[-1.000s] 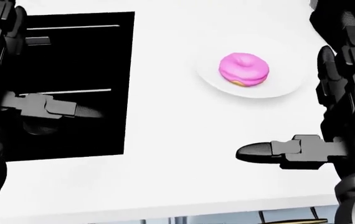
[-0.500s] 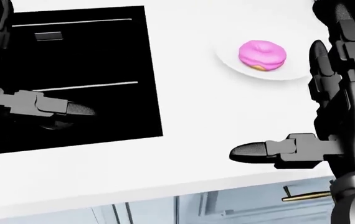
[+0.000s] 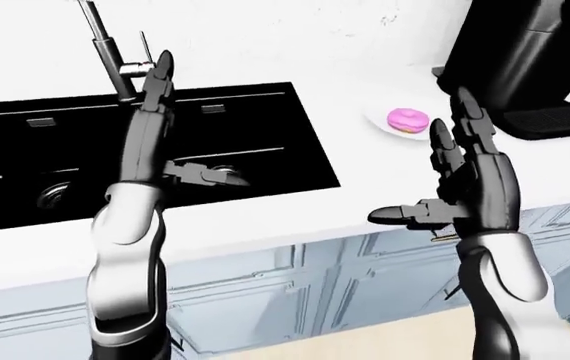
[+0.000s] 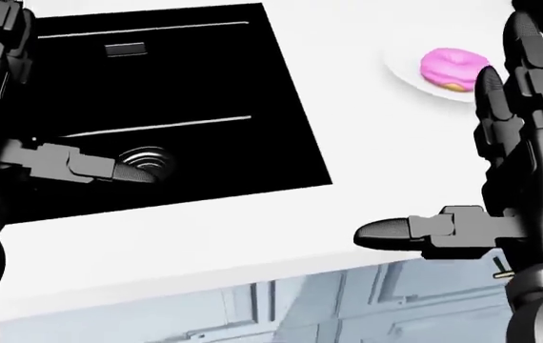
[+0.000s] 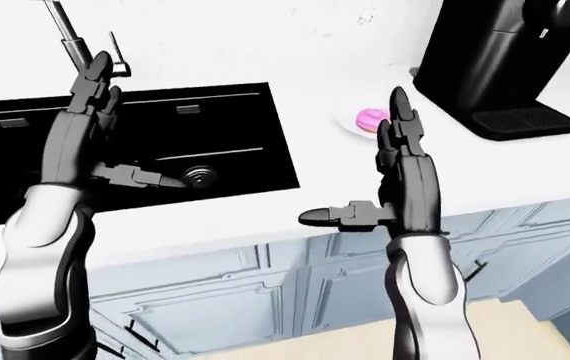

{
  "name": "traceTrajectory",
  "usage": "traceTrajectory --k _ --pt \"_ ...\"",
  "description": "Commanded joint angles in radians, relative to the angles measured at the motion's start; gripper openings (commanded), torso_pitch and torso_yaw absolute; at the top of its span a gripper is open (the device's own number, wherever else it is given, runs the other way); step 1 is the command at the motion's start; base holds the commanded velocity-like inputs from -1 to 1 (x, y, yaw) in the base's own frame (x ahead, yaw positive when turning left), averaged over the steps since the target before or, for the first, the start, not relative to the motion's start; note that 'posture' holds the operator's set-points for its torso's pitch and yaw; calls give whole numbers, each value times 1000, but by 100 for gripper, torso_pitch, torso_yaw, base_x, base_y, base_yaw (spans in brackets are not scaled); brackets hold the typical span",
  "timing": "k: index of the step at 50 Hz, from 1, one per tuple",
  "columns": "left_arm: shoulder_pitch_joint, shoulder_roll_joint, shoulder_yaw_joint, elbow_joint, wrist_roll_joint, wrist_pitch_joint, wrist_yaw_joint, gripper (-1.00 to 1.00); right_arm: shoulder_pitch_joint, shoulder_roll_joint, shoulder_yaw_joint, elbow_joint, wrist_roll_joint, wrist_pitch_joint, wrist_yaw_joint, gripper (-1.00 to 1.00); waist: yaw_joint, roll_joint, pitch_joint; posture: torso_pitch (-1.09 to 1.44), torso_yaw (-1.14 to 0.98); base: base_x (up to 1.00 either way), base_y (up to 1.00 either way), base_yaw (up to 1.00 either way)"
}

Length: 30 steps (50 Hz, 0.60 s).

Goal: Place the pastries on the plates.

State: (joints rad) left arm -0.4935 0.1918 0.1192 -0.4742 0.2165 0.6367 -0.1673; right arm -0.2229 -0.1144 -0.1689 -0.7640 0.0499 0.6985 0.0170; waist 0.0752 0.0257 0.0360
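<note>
The doughnut (image 3: 408, 120) lies on a plate (image 3: 379, 120), right of the sink (image 3: 265, 135).

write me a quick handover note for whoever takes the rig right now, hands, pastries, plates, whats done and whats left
Left hand: open, empty, raised over the black sink.
Right hand: open, empty, raised over the white counter edge.
Pink donut lies on a white plate beside the black coffee machine, at the left-eye view's upper right.
Done: that one pastry is plated.
Left: no other pastry or plate shows in these views, so look around for the rest before moving on.
</note>
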Motion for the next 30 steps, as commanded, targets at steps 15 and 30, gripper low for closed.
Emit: traceTrajectory --k 15,30 --pt "-17 1 1 -34 6 -41 2 100 -1 -13 -13 -52 12 -41 3 100 -16 -119 -3 0 18 0 29 58" --pt "-11 2 2 -43 15 -39 -5 100 -1 -7 -4 -43 5 -58 11 100 0 33 5 0 18 4 69 0"
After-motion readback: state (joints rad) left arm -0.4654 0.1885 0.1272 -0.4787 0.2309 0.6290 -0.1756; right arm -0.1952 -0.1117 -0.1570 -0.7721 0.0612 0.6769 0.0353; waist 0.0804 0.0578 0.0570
